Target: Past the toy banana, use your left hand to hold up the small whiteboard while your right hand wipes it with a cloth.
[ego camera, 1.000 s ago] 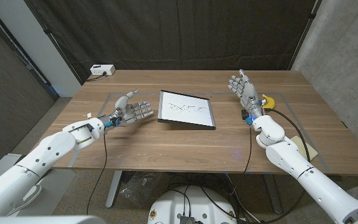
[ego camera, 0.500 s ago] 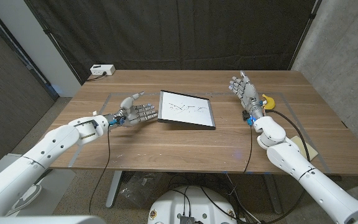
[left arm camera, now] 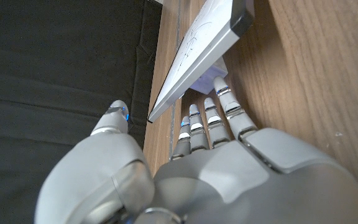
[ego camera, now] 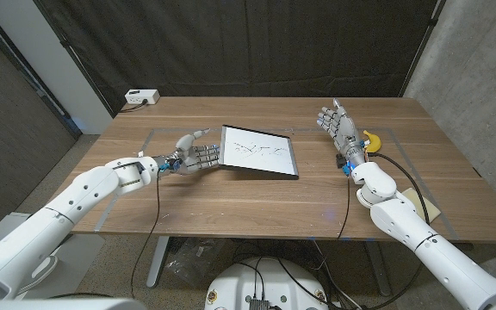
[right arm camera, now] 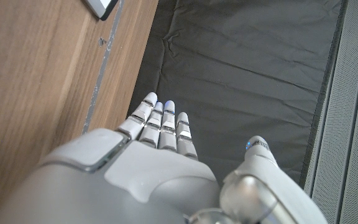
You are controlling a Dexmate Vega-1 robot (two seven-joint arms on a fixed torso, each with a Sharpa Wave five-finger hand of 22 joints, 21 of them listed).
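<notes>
Wood-grain table [ego camera: 231, 194] stands before a black curtain [ego camera: 248, 43], a white box [ego camera: 141, 97] at its far left corner. We find the left hand [ego camera: 192, 156] released, fingertips [left arm camera: 220, 84] at the tilted small whiteboard [ego camera: 258, 151]. Right hand [ego camera: 338, 125] stands upright, fingers apart, just beside the toy banana [ego camera: 371, 139].

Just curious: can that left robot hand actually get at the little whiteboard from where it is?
Probably yes. The left robot hand is open at the whiteboard's near edge, fingertips reaching under it, nothing between them.
</notes>
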